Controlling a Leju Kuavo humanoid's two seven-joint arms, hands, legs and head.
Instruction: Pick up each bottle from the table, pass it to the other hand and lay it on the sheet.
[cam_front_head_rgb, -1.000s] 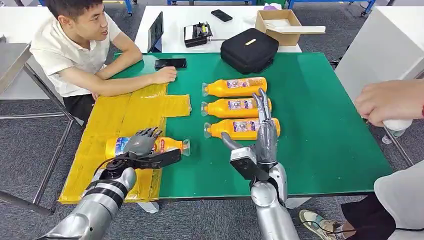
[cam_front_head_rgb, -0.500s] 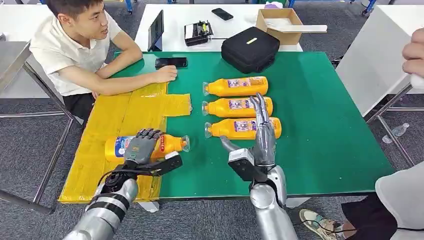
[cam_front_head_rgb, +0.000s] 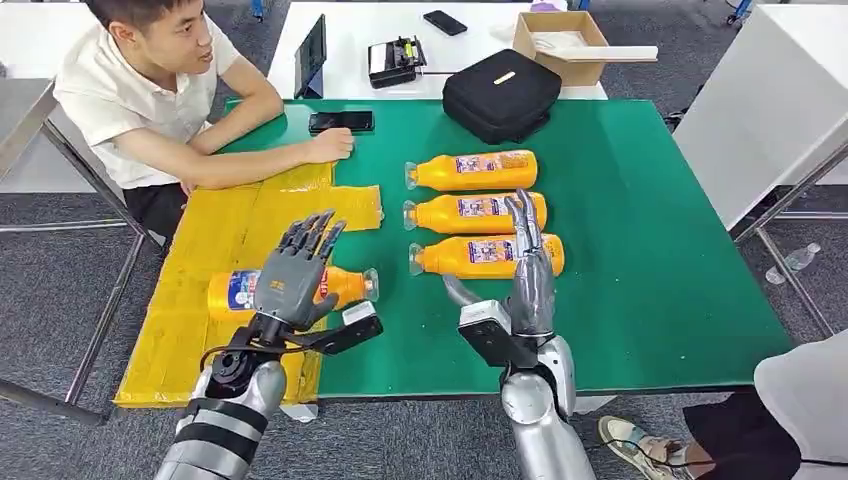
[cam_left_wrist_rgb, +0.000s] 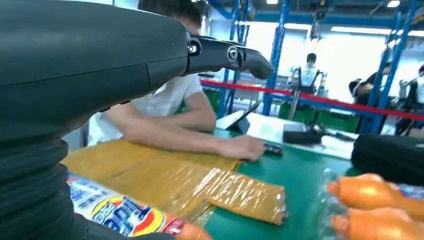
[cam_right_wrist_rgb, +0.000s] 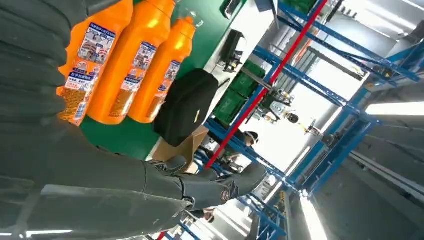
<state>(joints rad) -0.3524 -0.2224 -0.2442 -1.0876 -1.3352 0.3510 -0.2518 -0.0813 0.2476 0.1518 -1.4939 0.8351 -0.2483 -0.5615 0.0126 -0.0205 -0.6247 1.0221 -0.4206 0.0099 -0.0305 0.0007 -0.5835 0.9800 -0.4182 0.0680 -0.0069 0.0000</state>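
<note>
- Bottles: one orange bottle (cam_front_head_rgb: 290, 289) lies on its side on the yellow sheet (cam_front_head_rgb: 225, 240) at lower left of the head view, cap toward the right. Three more bottles lie in a row on the green surface (cam_front_head_rgb: 640, 250) at centre frame: the far one (cam_front_head_rgb: 470, 170), the middle one (cam_front_head_rgb: 470, 212) and the near one (cam_front_head_rgb: 485, 255).
- What just changed: a second ago the left hand (cam_front_head_rgb: 295, 270) lay curled over the bottle on the sheet. Now its fingers are lifted off and spread wide, holding nothing, and the bottle has stayed where it was.
- What that means: I judge this bottle delivered and the release finished. Three bottles remain on the surface, so the task looks about a quarter done, and the next pick falls to the right hand.
- Left hand pose: raised above the laid bottle, palm facing down and forward, fingers pointing toward the upper part of the frame. In the left wrist view the bottle's label sits just below the hand.
- Right hand (cam_front_head_rgb: 530, 265) pose: upright over the base end of the near bottle, fingers straight and reaching toward the middle bottle, thumb stuck out to the left. It is open and grips nothing; it has barely shifted over the last second.
- A person (cam_front_head_rgb: 170, 90) sits at upper left, forearm resting on the far edge of the sheet.
</note>
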